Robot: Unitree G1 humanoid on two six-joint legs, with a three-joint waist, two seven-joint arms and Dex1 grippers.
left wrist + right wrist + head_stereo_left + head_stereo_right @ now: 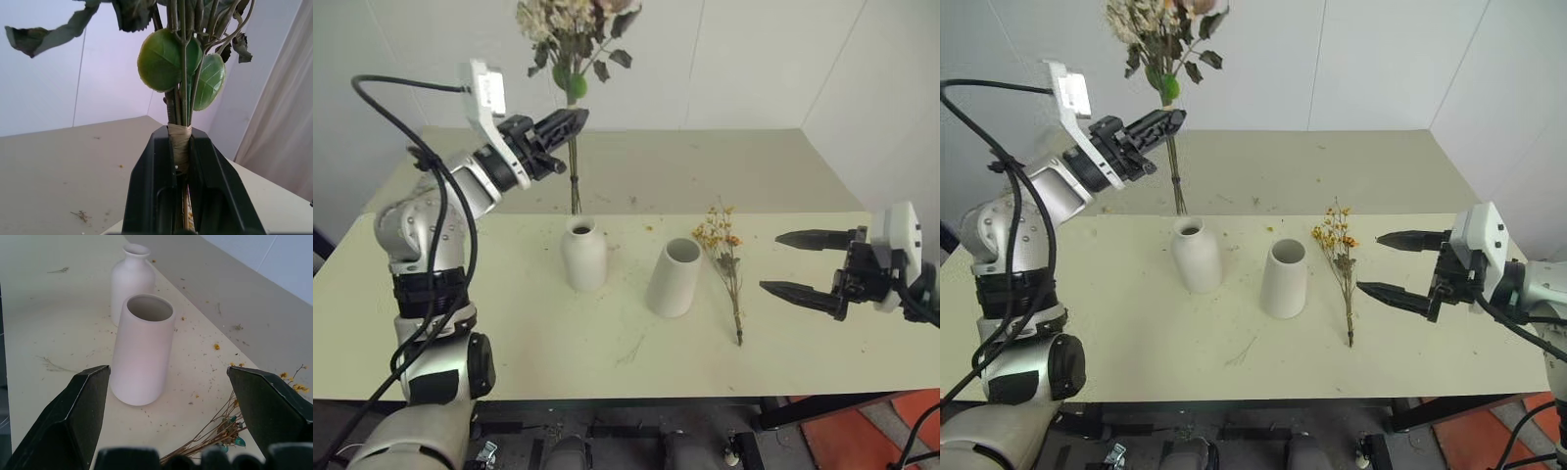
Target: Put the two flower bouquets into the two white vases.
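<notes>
White vases waiting, rose bouquet aloft

Blooms of the rose bouquet (576,39) run off the top edge, its stems hanging above the bottle vase (583,255). Left gripper (570,124) is clamped tight on the taped stems. Right gripper (800,262) gapes wide, holding nothing, beside the yellow sprig (725,262) lying by the cone vase (674,278) on the table (509,323).

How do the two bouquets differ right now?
The bushy bouquet is held upright in the shut left gripper, stems above the bottle vase; the yellow sprig lies flat on the table, ungripped. The bushy bouquet is fuller, with green leaves; the sprig is thin. Neither is in a vase.
</notes>
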